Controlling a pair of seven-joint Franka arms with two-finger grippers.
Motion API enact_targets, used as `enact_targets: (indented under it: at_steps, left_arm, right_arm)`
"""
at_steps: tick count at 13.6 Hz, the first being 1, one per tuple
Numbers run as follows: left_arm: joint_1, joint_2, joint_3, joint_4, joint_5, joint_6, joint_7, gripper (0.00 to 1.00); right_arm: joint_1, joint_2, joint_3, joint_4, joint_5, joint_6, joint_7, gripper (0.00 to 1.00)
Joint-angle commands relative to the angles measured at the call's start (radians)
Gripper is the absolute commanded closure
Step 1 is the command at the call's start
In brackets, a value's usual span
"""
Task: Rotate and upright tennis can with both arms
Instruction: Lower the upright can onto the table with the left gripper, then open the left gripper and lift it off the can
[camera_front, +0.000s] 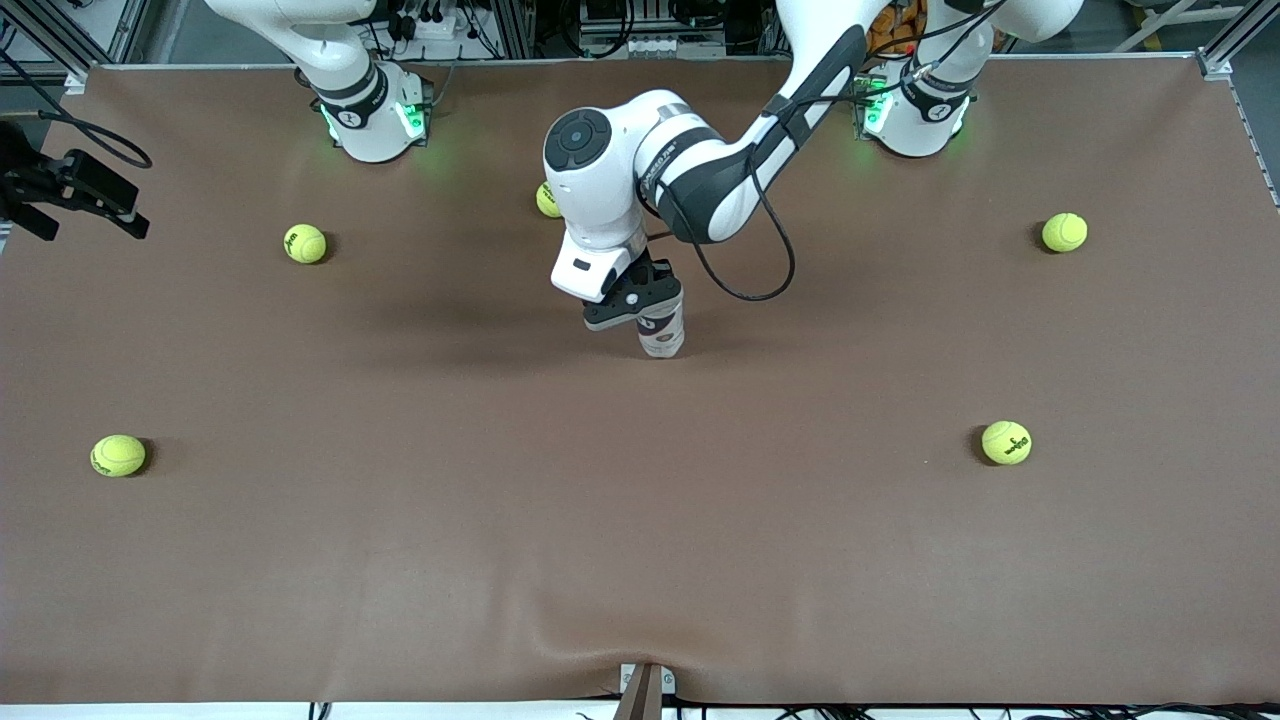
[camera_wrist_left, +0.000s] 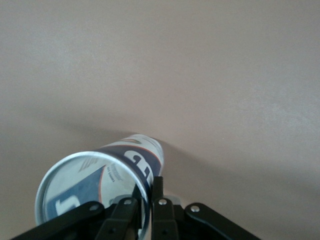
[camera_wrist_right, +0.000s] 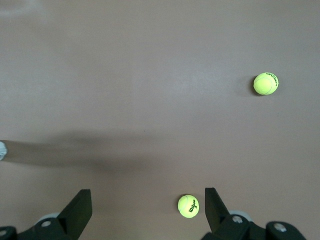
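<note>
The tennis can (camera_front: 663, 337) stands about upright on the brown table (camera_front: 640, 560), near its middle. My left gripper (camera_front: 640, 305) is shut on the can's top rim. In the left wrist view the can (camera_wrist_left: 125, 160) shows its silver rim and navy and white label. My left gripper (camera_wrist_left: 146, 192) has one finger inside the rim and one outside. My right gripper (camera_front: 92, 225) hangs in the air over the table's edge at the right arm's end, open and empty. The right wrist view shows it (camera_wrist_right: 148, 205) with jaws wide apart, high over the table.
Several yellow-green tennis balls lie spread on the table: one (camera_front: 305, 243) and another (camera_front: 118, 455) toward the right arm's end, one (camera_front: 548, 199) beside the left arm's wrist, two (camera_front: 1064, 232) (camera_front: 1006, 442) toward the left arm's end. Two balls (camera_wrist_right: 188, 206) (camera_wrist_right: 265, 83) show under my right gripper.
</note>
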Motion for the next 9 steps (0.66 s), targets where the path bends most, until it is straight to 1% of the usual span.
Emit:
enact_targets:
  at_steps: [1, 2, 4, 5, 6, 8, 9]
  left_arm:
    - [-0.007, 0.014, 0.006, 0.030, 0.018, -0.007, -0.014, 0.73]
    - [-0.006, 0.012, 0.006, 0.028, 0.018, -0.007, -0.012, 0.71]
    - [-0.006, 0.006, 0.006, 0.028, 0.019, -0.007, -0.015, 0.61]
    - [-0.004, 0.001, 0.006, 0.030, 0.018, -0.009, -0.015, 0.60]
    - [-0.004, -0.008, 0.006, 0.030, 0.018, -0.009, -0.018, 0.51]
    - [0.005, -0.037, 0.004, 0.030, 0.009, -0.021, -0.018, 0.42]
    - [0.010, -0.048, 0.004, 0.030, -0.002, -0.023, -0.018, 0.30]
  right_arm:
    - [-0.007, 0.010, 0.005, 0.024, 0.005, -0.016, 0.013, 0.00]
    - [-0.007, 0.010, 0.005, 0.024, 0.005, -0.016, 0.013, 0.00]
    - [-0.008, 0.010, 0.005, 0.024, 0.005, -0.016, 0.013, 0.00]
    - [-0.007, 0.010, 0.005, 0.024, 0.005, -0.016, 0.013, 0.00]
    - [-0.007, 0.010, 0.005, 0.024, 0.005, -0.016, 0.013, 0.00]
    - [-0.007, 0.010, 0.005, 0.024, 0.005, -0.016, 0.013, 0.00]
    - [-0.007, 0.010, 0.005, 0.024, 0.005, -0.016, 0.013, 0.00]
